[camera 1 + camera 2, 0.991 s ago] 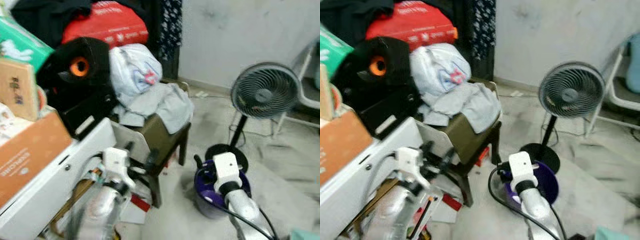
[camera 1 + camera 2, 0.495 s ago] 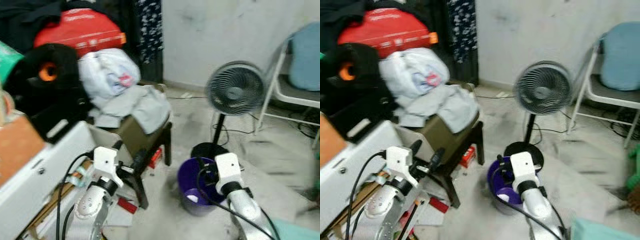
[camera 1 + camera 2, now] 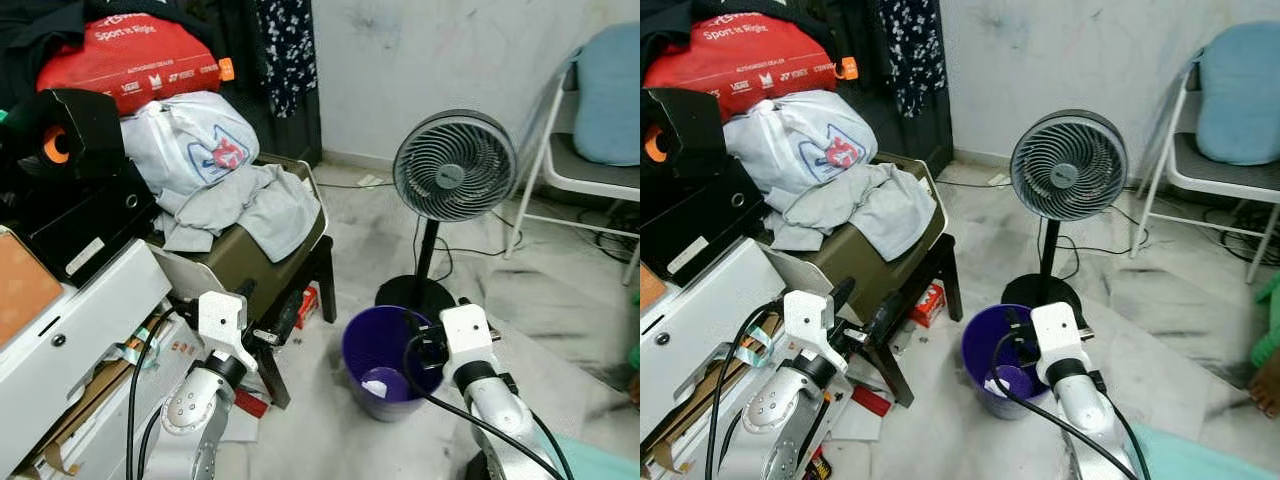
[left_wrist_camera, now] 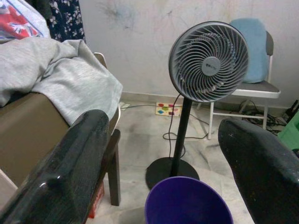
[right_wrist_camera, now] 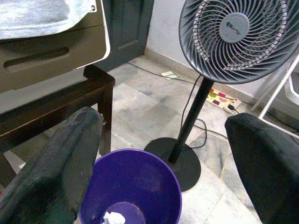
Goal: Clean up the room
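A purple bin [image 3: 384,406] stands on the marble floor in front of me, with a crumpled white paper [image 3: 378,384] lying inside it. My right gripper [image 3: 424,344] hovers at the bin's near right rim, open with nothing between its fingers; in the right wrist view the bin [image 5: 135,186] and the paper [image 5: 113,218] lie just below the fingers [image 5: 56,158]. My left gripper [image 3: 272,322] is held low beside the wooden chair, also open and empty. The left wrist view looks across to the bin [image 4: 187,205].
A grey pedestal fan [image 3: 455,165] stands just behind the bin, its cord trailing to a power strip [image 4: 167,109]. A wooden chair [image 3: 300,270] heaped with grey cloth [image 3: 250,205] and bags is on the left, beside stacked boxes [image 3: 70,320]. A white folding chair [image 3: 590,170] stands at the right.
The whole view has swung to the right and sharpened, so the bin and fan sit nearer the centre. Both arms hold about the same pose, grippers still open.
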Robot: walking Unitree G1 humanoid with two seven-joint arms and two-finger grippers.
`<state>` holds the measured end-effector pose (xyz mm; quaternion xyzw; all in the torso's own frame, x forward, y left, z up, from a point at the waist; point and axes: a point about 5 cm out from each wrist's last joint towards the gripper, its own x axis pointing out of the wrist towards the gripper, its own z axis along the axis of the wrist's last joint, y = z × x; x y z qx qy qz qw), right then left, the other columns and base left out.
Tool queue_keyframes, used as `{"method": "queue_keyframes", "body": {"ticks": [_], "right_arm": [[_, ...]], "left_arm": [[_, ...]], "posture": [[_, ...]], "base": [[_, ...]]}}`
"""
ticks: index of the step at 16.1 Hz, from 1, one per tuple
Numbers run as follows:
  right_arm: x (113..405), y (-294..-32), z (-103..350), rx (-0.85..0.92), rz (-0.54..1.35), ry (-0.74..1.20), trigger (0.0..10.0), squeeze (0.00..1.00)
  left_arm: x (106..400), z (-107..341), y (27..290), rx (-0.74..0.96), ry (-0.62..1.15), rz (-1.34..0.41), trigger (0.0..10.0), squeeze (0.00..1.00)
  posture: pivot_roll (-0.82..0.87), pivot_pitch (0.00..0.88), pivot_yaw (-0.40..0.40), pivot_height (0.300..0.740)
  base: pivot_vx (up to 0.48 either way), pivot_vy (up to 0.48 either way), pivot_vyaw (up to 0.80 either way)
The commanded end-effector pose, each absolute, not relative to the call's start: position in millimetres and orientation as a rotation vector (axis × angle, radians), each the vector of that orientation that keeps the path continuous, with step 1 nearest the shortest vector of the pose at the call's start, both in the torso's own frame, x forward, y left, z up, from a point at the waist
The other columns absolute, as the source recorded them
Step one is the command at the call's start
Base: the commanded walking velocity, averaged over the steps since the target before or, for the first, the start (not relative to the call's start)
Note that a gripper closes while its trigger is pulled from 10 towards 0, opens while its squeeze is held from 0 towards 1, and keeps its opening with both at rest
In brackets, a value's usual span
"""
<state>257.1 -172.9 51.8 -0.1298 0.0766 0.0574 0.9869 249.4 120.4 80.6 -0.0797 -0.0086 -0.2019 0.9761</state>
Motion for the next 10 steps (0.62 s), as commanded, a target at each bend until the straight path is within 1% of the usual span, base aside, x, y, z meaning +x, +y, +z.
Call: {"method": "queue_keyframes", "body": {"ticks": [1,6,10], "right_arm": [[259.7,-167.3,53.7,-0.252,0.131,0.139,10.0,0.00],[261.2,-166.9,53.8,-0.252,0.130,0.135,10.0,0.00],[262.8,-167.0,54.0,-0.252,0.130,0.134,10.0,0.00]], "left_arm": [[249.4,79.7,125.2,-0.142,-0.017,-0.410,10.0,0.00],[249.7,82.0,123.8,-0.146,-0.032,-0.437,10.0,0.00],[248.4,81.7,123.2,-0.153,-0.036,-0.449,10.0,0.00]], "posture": [[-0.19,0.000,0.093,0.740],[-0.19,0.000,0.094,0.740],[-0.19,0.000,0.092,0.740]], "base": [[0.000,0.000,0.00],[0.000,0.000,0.00],[0.302,0.000,0.00]]}}
